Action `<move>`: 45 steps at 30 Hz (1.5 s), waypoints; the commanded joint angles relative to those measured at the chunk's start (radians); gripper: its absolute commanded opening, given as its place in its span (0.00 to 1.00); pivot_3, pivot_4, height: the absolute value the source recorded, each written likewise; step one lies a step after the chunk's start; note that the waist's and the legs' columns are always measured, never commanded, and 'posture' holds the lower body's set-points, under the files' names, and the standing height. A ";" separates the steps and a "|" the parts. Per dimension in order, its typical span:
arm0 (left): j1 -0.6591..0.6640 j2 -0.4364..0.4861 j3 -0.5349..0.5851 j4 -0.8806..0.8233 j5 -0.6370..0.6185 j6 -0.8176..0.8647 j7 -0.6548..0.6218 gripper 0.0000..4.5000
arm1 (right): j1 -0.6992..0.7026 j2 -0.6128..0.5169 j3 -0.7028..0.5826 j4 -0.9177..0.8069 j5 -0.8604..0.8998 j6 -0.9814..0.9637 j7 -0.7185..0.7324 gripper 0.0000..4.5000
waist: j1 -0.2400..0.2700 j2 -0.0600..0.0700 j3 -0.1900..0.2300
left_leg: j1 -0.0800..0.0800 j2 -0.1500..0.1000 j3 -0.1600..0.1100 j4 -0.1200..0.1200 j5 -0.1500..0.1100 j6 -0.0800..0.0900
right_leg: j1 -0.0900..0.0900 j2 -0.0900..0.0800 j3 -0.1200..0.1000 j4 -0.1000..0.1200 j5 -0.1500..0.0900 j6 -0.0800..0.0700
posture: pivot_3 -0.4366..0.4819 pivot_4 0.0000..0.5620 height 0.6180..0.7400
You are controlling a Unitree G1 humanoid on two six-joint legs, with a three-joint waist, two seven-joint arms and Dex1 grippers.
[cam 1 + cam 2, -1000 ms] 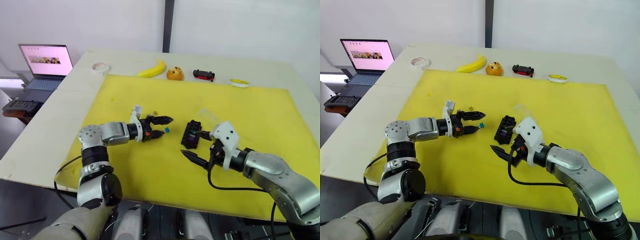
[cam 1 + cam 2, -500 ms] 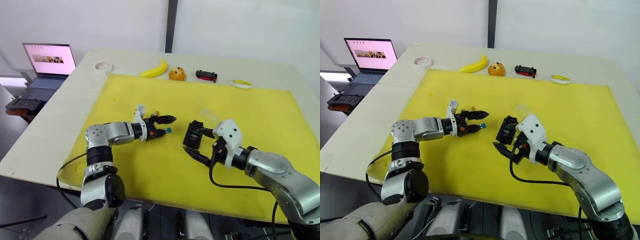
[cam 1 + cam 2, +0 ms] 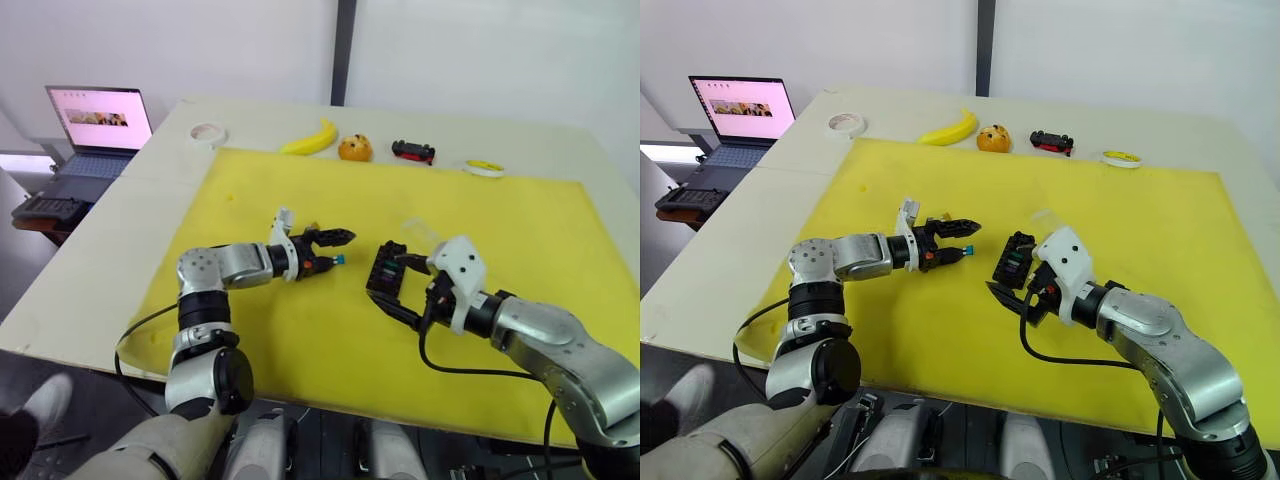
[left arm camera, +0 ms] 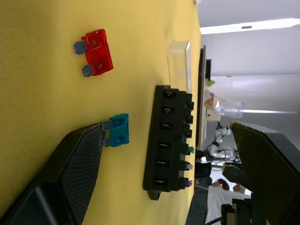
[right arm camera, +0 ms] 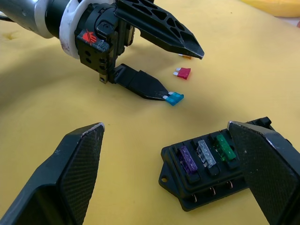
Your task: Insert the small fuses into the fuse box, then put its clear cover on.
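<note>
Pale and broad, the worktop (image 3: 120, 240) is carrying a yellow mat (image 3: 520, 230) that is covering most of it. Off its left edge a laptop (image 3: 95, 125) is sitting open. Along the far side a banana (image 3: 310, 138), a muffin (image 3: 353, 148), a black-and-red toy car (image 3: 412, 151) and two rolls of tape (image 3: 207, 133) are lying in a loose row.

Near the middle of the mat the fuse box (image 3: 385, 268) is resting flat, slots up — purple, grey and green fuses (image 5: 206, 153) are already sitting in one row, while the rest of that row (image 4: 165, 136) is showing empty slots. The clear cover (image 4: 179, 63) is lying just beyond the box, apart from it.

The right claw (image 3: 405, 287) is hovering at the box with its fingers spread wide on either side of it, gripping nothing. The left claw (image 3: 328, 250) is reaching in from the left, its fingers also parted wide — the lower fingertip (image 5: 150, 89) is touching a teal fuse (image 4: 118, 130) that is lying on the mat between the claw and the box. A red fuse (image 4: 96, 52) is lying on the mat a little farther off, and a small orange one (image 5: 186, 57) is lying just beyond it.
</note>
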 commanded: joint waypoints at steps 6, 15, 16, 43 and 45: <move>-0.008 -0.017 -0.038 0.028 0.046 -0.021 -0.026 1.00 | -0.007 -0.005 -0.029 -0.020 0.005 -0.002 0.003 1.00 | 0.000 0.000 0.000 | 0.000 0.000 0.000 0.000 0.000 0.000 | 0.000 0.000 0.000 0.000 0.000 0.000 | 0.48 0.27 1.00; -0.005 -0.010 -0.043 0.029 0.073 -0.015 -0.053 0.70 | 0.000 -0.013 -0.033 -0.018 0.002 -0.003 0.009 1.00 | -0.003 0.000 0.000 | 0.000 0.000 0.000 0.000 0.000 0.000 | 0.000 0.000 0.000 0.000 0.000 0.000 | 0.48 0.27 1.00; -0.004 -0.009 -0.045 0.028 0.076 -0.014 -0.055 0.70 | 0.002 -0.014 -0.034 -0.019 0.001 -0.004 0.010 1.00 | -0.002 0.000 0.000 | 0.000 0.000 0.000 0.000 0.000 0.000 | 0.000 0.000 0.000 0.000 0.000 0.000 | 0.48 0.27 1.00; 0.007 0.005 -0.047 0.018 0.111 0.018 -0.089 0.30 | 0.006 -0.012 -0.049 -0.023 0.007 -0.001 0.017 1.00 | -0.004 0.000 0.000 | 0.000 0.001 0.000 -0.001 0.000 0.001 | -0.001 -0.001 0.000 -0.001 0.000 0.000 | 0.48 0.27 1.00; 0.006 0.005 -0.046 0.020 0.114 0.018 -0.090 0.30 | 0.005 -0.011 -0.050 -0.023 0.008 0.000 0.017 1.00 | -0.004 0.000 0.000 | 0.000 0.001 0.000 -0.001 0.000 0.001 | -0.001 -0.001 0.000 -0.002 0.000 0.000 | 0.48 0.27 1.00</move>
